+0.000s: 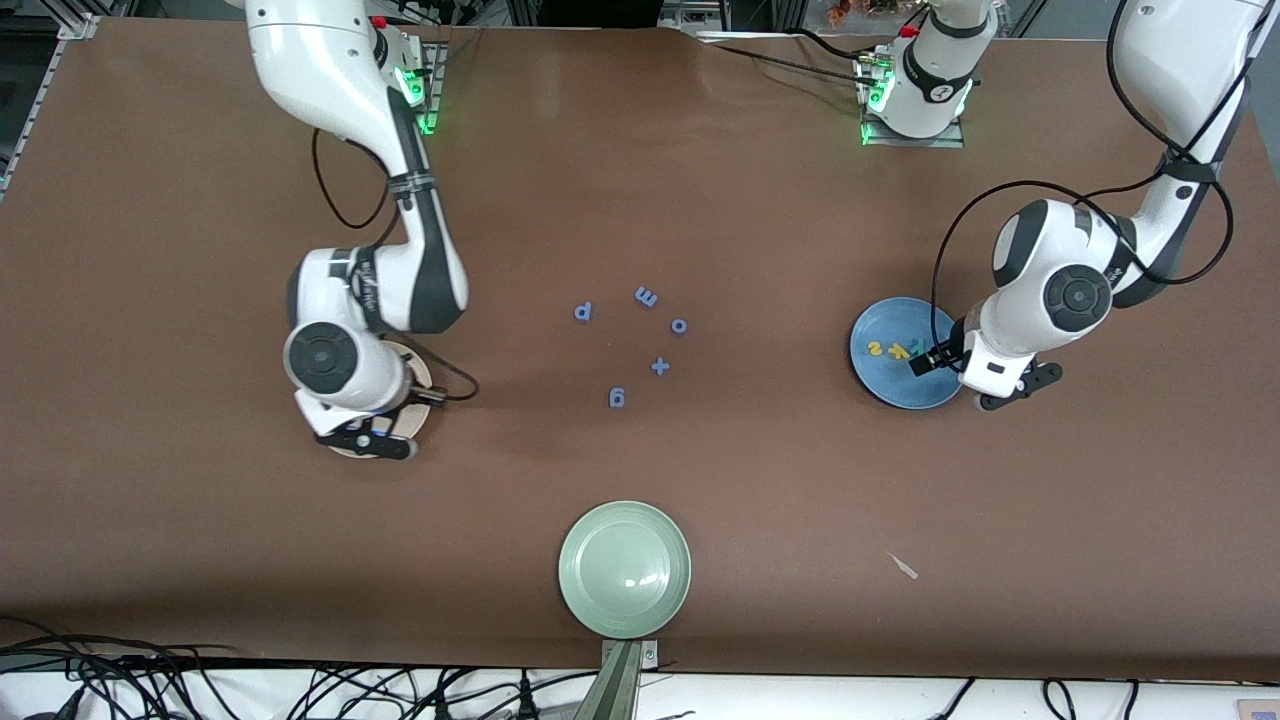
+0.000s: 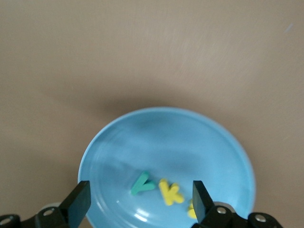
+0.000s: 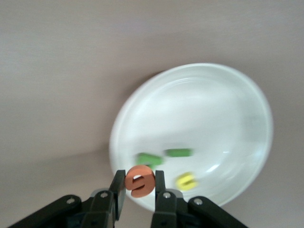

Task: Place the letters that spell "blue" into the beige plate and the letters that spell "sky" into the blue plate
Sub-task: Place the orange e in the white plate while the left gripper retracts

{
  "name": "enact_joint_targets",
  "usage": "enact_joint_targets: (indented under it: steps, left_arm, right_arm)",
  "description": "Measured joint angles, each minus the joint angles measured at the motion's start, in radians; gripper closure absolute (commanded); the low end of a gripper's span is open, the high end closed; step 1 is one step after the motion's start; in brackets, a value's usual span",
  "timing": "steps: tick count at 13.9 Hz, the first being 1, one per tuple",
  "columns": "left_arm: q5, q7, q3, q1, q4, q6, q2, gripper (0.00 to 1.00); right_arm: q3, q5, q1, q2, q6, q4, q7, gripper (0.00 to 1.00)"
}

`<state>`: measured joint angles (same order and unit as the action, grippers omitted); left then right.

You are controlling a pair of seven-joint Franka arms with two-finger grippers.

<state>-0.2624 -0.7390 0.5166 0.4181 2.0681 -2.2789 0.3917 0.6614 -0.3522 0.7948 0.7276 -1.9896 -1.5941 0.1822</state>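
Over the blue plate (image 2: 166,137) at the left arm's end of the counter (image 1: 760,480), the left hand (image 2: 140,202) hangs with its fingers spread wide and nothing between them. In that plate lie the teal-green y (image 2: 142,183), the yellow k (image 2: 170,192) beside it, and the yellow s (image 1: 874,349).

At the right arm's end, the right hand (image 3: 139,187) pinches the orange e (image 3: 139,181) over the rim of the beige plate (image 3: 204,99). Two green letters (image 3: 164,155) and the yellow u (image 3: 186,181) lie inside that plate.

Blue letters and a plus sign (image 1: 659,366) stay scattered mid-counter between the two plates. A pale green plate (image 1: 625,569) sits nearest the front camera.
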Motion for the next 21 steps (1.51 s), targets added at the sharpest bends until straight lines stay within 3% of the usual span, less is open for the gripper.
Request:
enact_joint_targets:
  steps: [3, 7, 8, 13, 17, 21]
  left_arm:
    - [0.000, -0.026, -0.004, 0.017, -0.066, 0.022, -0.029, 0.00]
    - [0.000, -0.014, -0.006, 0.112, -0.209, 0.168, -0.034, 0.00]
    - [0.000, 0.003, -0.006, 0.128, -0.246, 0.215, -0.034, 0.00]
    - [0.000, 0.084, -0.006, 0.158, -0.408, 0.406, -0.034, 0.00]
    - [0.076, 0.224, -0.026, 0.186, -0.434, 0.412, -0.040, 0.00]
    - [0.139, 0.352, -0.098, 0.151, -0.447, 0.455, -0.116, 0.00]
  right_arm:
    - [0.048, 0.000, -0.005, 0.002, 0.000, -0.041, -0.124, 0.83]
    - [0.068, 0.000, -0.006, 0.002, -0.001, -0.070, -0.158, 0.45]
    - [0.068, 0.000, -0.006, 0.002, -0.001, -0.071, -0.159, 0.40]
    - [0.069, -0.003, -0.004, 0.001, -0.002, -0.070, -0.159, 0.35]
    - [0.069, -0.027, 0.002, -0.011, -0.002, -0.046, -0.156, 0.01]
    - [0.071, -0.030, 0.021, -0.068, 0.045, -0.002, -0.105, 0.00]
